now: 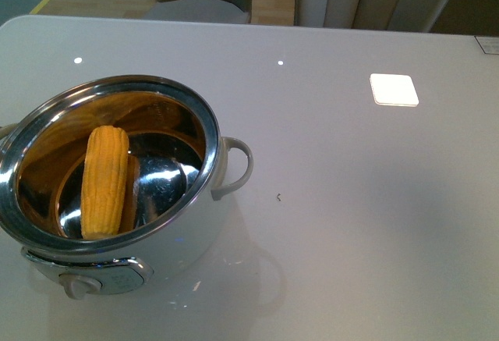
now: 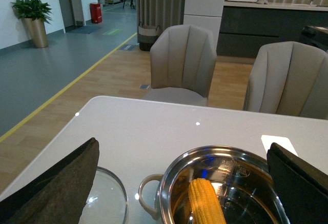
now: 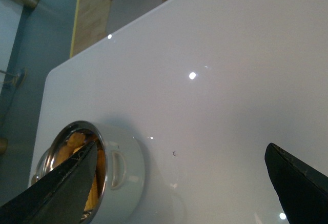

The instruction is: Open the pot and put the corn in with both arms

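The white pot (image 1: 117, 82) stands open at the table's left. One yellow corn (image 1: 105, 181) cob leans inside its steel bowl. Neither arm shows in the front view. In the left wrist view my left gripper (image 2: 182, 144) is open above the pot (image 2: 220, 149), its dark fingers (image 2: 56, 183) wide on either side of the corn (image 2: 206, 202) and holding nothing. My right gripper (image 3: 182, 146) is open and empty over bare table beside the pot (image 3: 125, 178). A bit of corn (image 3: 77, 142) shows past its rim.
A glass lid (image 2: 105, 198) lies flat on the table beside the pot's loop handle (image 2: 146, 196). A bright white square (image 1: 394, 89) marks the table's far right. Grey chairs (image 2: 182, 62) stand behind the table's far edge.
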